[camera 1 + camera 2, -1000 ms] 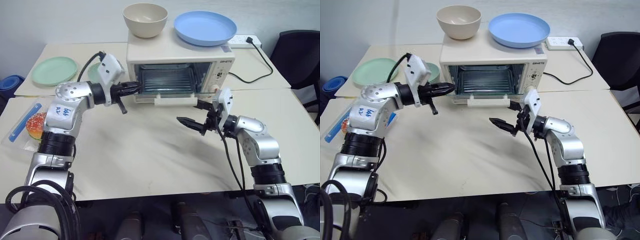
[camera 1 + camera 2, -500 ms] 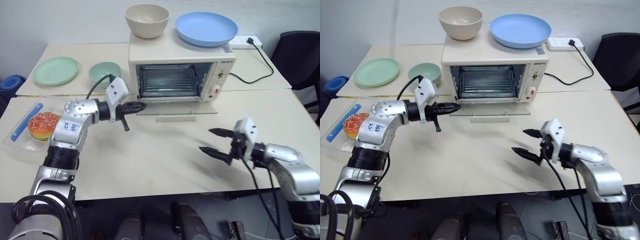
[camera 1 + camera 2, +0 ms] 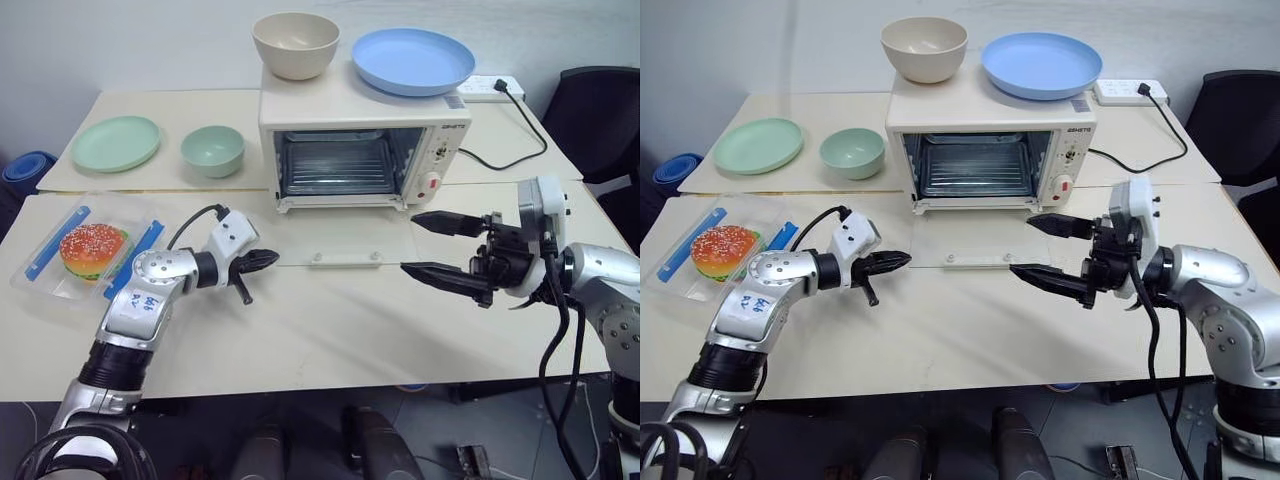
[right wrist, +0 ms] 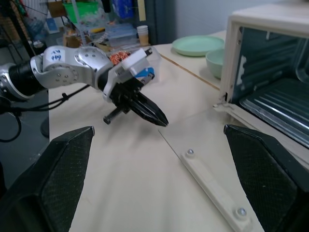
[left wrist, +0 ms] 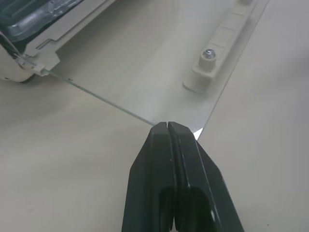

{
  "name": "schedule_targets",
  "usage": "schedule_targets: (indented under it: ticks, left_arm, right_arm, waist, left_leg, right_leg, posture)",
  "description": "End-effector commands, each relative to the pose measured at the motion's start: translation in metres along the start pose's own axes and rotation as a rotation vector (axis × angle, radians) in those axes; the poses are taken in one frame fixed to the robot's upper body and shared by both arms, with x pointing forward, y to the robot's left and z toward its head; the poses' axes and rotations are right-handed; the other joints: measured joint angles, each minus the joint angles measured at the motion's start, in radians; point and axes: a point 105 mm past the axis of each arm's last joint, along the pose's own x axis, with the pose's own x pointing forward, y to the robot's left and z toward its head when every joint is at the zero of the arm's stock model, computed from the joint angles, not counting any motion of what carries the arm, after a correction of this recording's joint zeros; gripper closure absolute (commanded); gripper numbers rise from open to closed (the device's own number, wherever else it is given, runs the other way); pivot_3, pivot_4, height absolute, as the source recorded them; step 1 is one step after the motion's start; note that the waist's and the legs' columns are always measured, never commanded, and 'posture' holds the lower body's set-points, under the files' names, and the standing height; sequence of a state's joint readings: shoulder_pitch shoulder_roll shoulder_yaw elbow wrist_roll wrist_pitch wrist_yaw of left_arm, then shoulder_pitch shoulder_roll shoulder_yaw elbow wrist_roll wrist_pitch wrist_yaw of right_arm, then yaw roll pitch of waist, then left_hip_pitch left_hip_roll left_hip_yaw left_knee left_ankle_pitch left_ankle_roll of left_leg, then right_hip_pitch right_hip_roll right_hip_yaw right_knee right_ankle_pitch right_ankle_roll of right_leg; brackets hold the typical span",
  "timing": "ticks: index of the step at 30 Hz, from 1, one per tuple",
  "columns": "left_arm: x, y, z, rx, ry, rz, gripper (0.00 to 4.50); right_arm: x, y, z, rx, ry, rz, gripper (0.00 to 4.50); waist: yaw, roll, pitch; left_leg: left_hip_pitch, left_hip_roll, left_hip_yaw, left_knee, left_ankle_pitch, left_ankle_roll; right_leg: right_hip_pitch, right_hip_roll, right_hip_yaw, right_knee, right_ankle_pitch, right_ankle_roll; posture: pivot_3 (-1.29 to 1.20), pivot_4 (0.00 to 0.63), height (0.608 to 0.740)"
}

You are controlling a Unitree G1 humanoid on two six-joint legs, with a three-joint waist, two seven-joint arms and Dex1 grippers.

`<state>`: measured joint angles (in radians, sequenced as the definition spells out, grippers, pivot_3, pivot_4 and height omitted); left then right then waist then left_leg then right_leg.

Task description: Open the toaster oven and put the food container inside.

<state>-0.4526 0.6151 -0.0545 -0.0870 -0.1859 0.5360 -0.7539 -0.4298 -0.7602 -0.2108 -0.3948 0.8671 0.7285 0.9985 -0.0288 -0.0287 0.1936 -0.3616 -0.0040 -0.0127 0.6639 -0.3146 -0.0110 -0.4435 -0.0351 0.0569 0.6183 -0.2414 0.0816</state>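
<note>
We see the toaster oven (image 3: 360,150) on the surface (image 3: 330,320), its glass door (image 3: 345,243) lying flat open. Our closed left gripper (image 3: 268,259) sits at the door's corner, our right gripper (image 3: 432,246) wide open. The food container (image 3: 85,255) waits far left

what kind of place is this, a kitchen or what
Probably an office or lab room set up like a kitchen, not a real one. The toaster oven sits on plain pushed-together tables, plugged into a power strip, with an office chair nearby.
</note>
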Motion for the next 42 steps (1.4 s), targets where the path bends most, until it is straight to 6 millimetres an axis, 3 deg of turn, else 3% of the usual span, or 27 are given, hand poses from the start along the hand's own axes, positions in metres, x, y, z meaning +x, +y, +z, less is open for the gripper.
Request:
schedule_targets:
  ticks: [1, 4, 8, 13, 16, 21, 24, 27, 33, 42]
  left_arm:
    - [-0.031, 0.006, 0.018, -0.065, -0.072, 0.126, 4.30]
    - [-0.067, 0.007, 0.021, -0.218, -0.128, 0.292, 3.57]
    - [-0.117, 0.000, 0.009, -0.405, -0.167, 0.535, 2.36]
    - [-0.163, -0.012, -0.001, -0.581, -0.259, 0.786, 0.79]
    - [-0.194, -0.009, -0.016, -0.708, -0.325, 0.992, 0.05]
    - [-0.218, 0.001, -0.042, -0.957, -0.376, 1.243, 0.05]
    - [-0.223, 0.009, -0.050, -1.039, -0.381, 1.312, 0.05]
    - [-0.235, 0.024, -0.072, -1.158, -0.321, 1.410, 0.05]
    - [-0.248, 0.035, -0.093, -1.267, -0.232, 1.503, 0.05]
    - [-0.223, 0.055, -0.095, -1.319, -0.157, 1.382, 0.05]
  right_arm:
    - [0.009, 0.008, 0.010, -0.035, -0.018, 0.083, 0.00]
    - [0.017, 0.006, 0.011, -0.038, -0.024, 0.127, 0.00]
    - [0.023, 0.003, 0.008, -0.032, -0.014, 0.170, 0.00]
    - [0.028, -0.003, 0.002, -0.006, 0.020, 0.224, 0.00]
    - [0.035, -0.010, 0.001, -0.046, 0.023, 0.215, 0.00]
    - [0.041, -0.012, -0.001, -0.050, 0.016, 0.225, 0.00]
    - [0.042, -0.011, -0.002, -0.051, 0.015, 0.229, 0.00]
    - [0.040, -0.012, -0.003, -0.048, 0.010, 0.199, 0.00]
    - [0.035, -0.013, -0.005, -0.048, 0.007, 0.140, 0.00]
    - [0.024, -0.005, -0.002, -0.047, 0.000, 0.088, 0.00]
  waist:
    - [-0.005, 0.000, 0.000]
    - [-0.005, 0.000, 0.000]
    - [0.000, -0.001, 0.000]
    - [0.006, -0.002, 0.000]
    - [0.003, -0.003, 0.000]
    - [0.003, -0.003, 0.000]
    - [0.002, -0.004, 0.000]
    - [0.001, -0.004, 0.000]
    - [0.001, -0.004, -0.001]
    - [0.001, -0.004, -0.001]
  left_leg:
    - [0.000, 0.000, 0.000, 0.000, 0.000, 0.000]
    - [-0.002, 0.001, -0.001, 0.000, 0.000, 0.000]
    - [-0.001, 0.000, -0.002, 0.000, 0.000, 0.000]
    - [-0.002, -0.001, -0.002, 0.002, 0.000, 0.000]
    - [-0.001, -0.002, -0.002, 0.003, 0.000, -0.001]
    - [0.000, -0.001, -0.002, 0.003, 0.000, -0.002]
    - [-0.001, -0.001, -0.002, 0.003, 0.000, -0.003]
    - [0.000, 0.000, -0.002, 0.002, -0.001, -0.004]
    - [0.001, 0.001, -0.002, 0.001, -0.002, -0.007]
    - [0.001, 0.002, -0.002, 0.001, -0.003, -0.008]
  right_leg:
    - [-0.001, -0.001, 0.000, 0.000, 0.000, 0.000]
    - [-0.002, -0.001, -0.001, 0.000, 0.000, 0.000]
    - [-0.001, -0.002, -0.002, 0.000, 0.000, 0.000]
    - [0.000, -0.002, -0.005, 0.000, 0.000, 0.000]
    - [0.000, -0.001, -0.010, 0.000, 0.000, 0.000]
    - [0.001, 0.007, -0.010, 0.000, 0.000, -0.001]
    - [0.001, 0.008, -0.010, 0.000, 0.000, -0.001]
    - [0.000, 0.008, -0.010, 0.000, 0.000, -0.001]
    - [0.000, 0.006, -0.009, 0.000, 0.000, -0.002]
    - [0.000, 0.004, -0.010, 0.000, 0.000, -0.002]
  posture:
    - [0.00, 0.150, 0.740]
    - [0.00, 0.150, 0.740]
    - [0.00, 0.150, 0.740]
    - [0.00, 0.150, 0.740]
    - [0.00, 0.150, 0.740]
    - [0.00, 0.150, 0.740]
    - [0.00, 0.150, 0.740]
    - [0.00, 0.150, 0.740]
    - [0.00, 0.150, 0.740]
    - [0.00, 0.150, 0.740]
